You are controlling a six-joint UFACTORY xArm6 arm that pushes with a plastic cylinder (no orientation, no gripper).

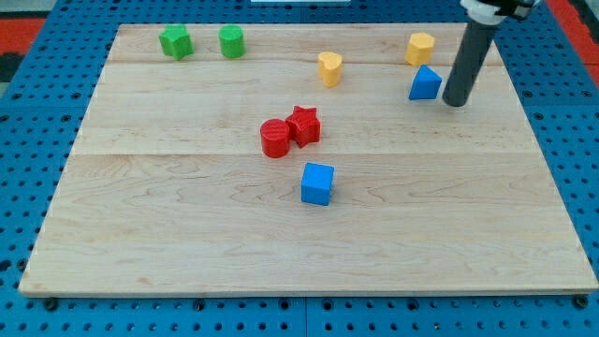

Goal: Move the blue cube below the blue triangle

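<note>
The blue cube [317,183] sits near the middle of the wooden board [187,243]. The blue triangle [425,83] lies toward the view's upper right. My tip [455,102] rests on the board just right of the blue triangle, a small gap between them. The blue cube lies well to the lower left of both the tip and the triangle.
A red cylinder [275,139] and a red star [303,125] touch each other just above the blue cube. A yellow heart [329,68] and a yellow block [420,48] sit near the top. Two green blocks [175,42] [231,41] sit at top left.
</note>
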